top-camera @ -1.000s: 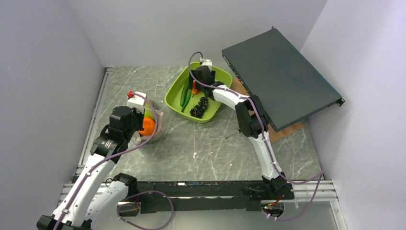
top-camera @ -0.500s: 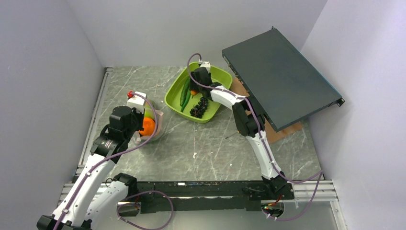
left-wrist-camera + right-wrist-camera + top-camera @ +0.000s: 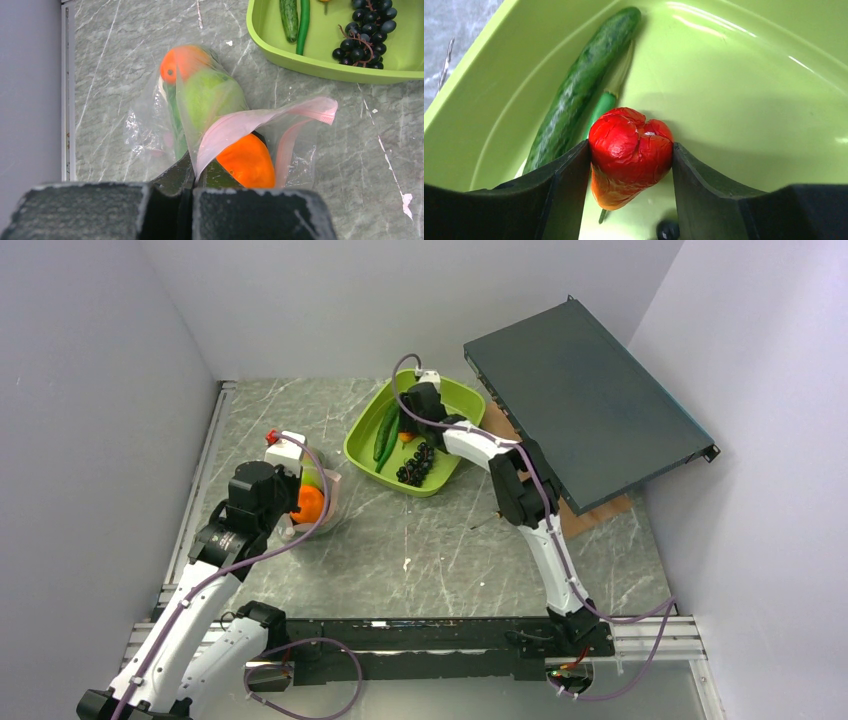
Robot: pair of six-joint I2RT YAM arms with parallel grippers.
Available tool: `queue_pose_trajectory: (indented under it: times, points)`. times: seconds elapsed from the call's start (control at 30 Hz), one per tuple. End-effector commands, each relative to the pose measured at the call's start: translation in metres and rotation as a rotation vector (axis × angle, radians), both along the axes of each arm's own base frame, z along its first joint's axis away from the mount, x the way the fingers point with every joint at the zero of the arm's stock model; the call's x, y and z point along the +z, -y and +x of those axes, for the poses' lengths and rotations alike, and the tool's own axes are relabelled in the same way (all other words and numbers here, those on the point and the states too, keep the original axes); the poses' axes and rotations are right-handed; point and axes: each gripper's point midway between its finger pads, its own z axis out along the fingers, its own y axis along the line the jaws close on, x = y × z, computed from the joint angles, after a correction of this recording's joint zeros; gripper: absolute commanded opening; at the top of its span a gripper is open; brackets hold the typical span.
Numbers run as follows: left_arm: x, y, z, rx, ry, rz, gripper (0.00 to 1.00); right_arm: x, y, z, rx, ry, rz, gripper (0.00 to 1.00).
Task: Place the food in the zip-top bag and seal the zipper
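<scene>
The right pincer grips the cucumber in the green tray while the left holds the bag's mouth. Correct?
No: the right pincer grips the red pepper; the cucumber lies free beside it, per the right wrist view. The left pincer does hold the bag by its mouth.

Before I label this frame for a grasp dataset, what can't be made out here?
- Right wrist view: whether the pepper rests on the tray; its underside is hidden.
- Top view: the right wrist covers most of the pepper.
- Left wrist view: the zipper hides the left fingers' tips; the crinkled bag blurs what lies under the apple.
</scene>
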Motion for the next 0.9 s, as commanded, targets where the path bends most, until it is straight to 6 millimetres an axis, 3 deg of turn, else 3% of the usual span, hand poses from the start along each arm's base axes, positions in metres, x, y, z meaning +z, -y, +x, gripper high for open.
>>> queue_pose_trajectory:
  times: [0.0,0.2,0.37,0.63,0.77,0.87]
  points:
    - [0.03,0.0,0.006,0.019,0.097,-0.038,0.0,0.099,-0.001,-0.009,0.04,0.154,0.087,0.06]
    - [0.03,0.0,0.007,0.021,0.099,-0.036,0.0,0.137,0.004,-0.057,0.096,0.17,0.167,0.0]
    - [0.031,0.001,0.007,0.011,0.097,-0.038,0.0,0.164,-0.008,-0.127,0.222,0.208,0.269,0.0]
    - [0.031,0.002,0.007,0.007,0.096,-0.041,0.0,0.193,-0.066,-0.265,0.518,0.307,0.402,0.0]
    - [0.031,0.001,0.006,0.012,0.097,-0.041,0.0,0.205,-0.093,-0.318,0.639,0.363,0.479,0.0]
    - [0.033,0.0,0.005,0.015,0.103,-0.04,0.0,0.209,-0.113,-0.334,0.682,0.391,0.486,0.0]
